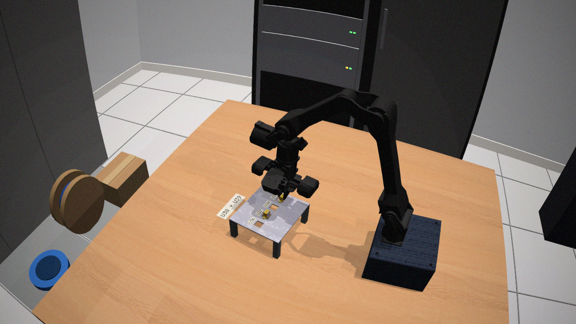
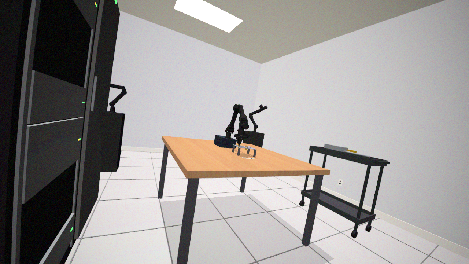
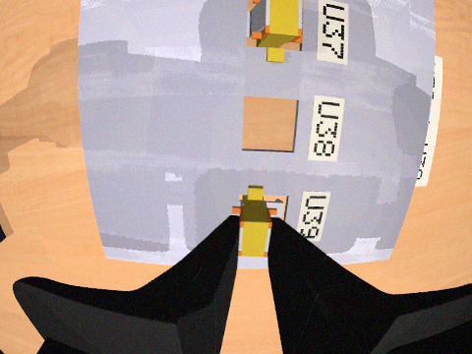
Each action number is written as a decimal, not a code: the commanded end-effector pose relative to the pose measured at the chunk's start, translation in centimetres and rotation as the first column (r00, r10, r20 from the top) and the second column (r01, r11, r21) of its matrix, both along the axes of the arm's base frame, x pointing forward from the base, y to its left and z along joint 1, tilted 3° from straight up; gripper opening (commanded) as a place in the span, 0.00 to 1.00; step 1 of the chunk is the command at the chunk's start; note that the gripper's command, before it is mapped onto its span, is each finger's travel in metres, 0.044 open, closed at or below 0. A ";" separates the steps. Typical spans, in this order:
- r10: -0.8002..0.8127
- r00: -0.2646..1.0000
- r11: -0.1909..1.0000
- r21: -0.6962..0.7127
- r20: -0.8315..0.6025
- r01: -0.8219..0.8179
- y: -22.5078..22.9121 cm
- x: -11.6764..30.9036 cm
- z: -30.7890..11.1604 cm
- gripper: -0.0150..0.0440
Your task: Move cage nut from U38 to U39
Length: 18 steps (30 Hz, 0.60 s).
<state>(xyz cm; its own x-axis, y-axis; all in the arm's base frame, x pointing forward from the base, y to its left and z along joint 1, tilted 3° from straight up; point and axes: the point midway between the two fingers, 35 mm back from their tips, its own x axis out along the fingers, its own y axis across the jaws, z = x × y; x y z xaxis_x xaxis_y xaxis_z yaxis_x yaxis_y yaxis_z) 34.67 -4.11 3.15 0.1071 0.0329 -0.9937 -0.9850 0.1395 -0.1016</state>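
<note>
Top view, left to right: I've got a spool (image 1: 83, 204) and a blue ring (image 1: 65, 262) down off the table (image 1: 181, 241) (image 2: 213, 160) (image 3: 49, 256), box (image 1: 132, 177) just behind the spool. Then the "U38 → U39" label (image 1: 230, 206), flat on the wood beside the rail plate (image 1: 281, 227) (image 2: 244, 147) (image 3: 147, 123), which stands on short dark legs. U36 hole (image 1: 258, 223) is open. Other nut (image 1: 266, 214) (image 2: 246, 146) (image 3: 284, 20) sits at U37, yellow and upright, apart from my fingers. U38 hole (image 1: 274, 207) (image 3: 269, 124) is open, wood showing through. Task nut (image 1: 281, 198) (image 3: 255, 236) is at U39, pinched between the fingertips of my gripper (image 1: 284, 196) (image 2: 239, 143) (image 3: 254, 226), pointing down. On wrist cam a strip of U39 hole (image 3: 282, 208) shows on the nut's right side; nut reads off-centre to the left from there. Can't tell if it's seated or clipped, and the wings under the plate are hidden. Right of that, my arm (image 1: 388, 157) (image 2: 233, 121) arches over from its dark blue base (image 1: 426, 237) (image 2: 219, 141). Exterior: server rack (image 2: 55, 98) (image 1: 310, 56) far left, cart (image 2: 347, 157) on the right, well apart from the table.
</note>
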 end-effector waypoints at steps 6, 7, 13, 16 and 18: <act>0.005 1.000 1.000 0.001 -0.023 -0.005 0.0 0.0 -0.2 0.31; 0.005 1.000 1.000 0.001 -0.024 -0.005 0.0 0.0 -0.2 0.31; 0.005 1.000 1.000 0.002 -0.029 -0.005 0.0 0.0 -0.2 0.31; 0.005 1.000 1.000 0.002 -0.029 -0.005 0.0 0.0 -0.2 0.31; 0.005 1.000 1.000 0.002 -0.029 -0.005 0.0 0.0 -0.2 0.31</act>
<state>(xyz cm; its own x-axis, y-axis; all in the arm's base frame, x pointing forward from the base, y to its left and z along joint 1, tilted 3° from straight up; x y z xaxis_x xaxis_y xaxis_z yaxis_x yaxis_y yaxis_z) 34.78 -4.12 3.17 0.0870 0.0357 -0.9956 -0.9870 0.1386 -0.0813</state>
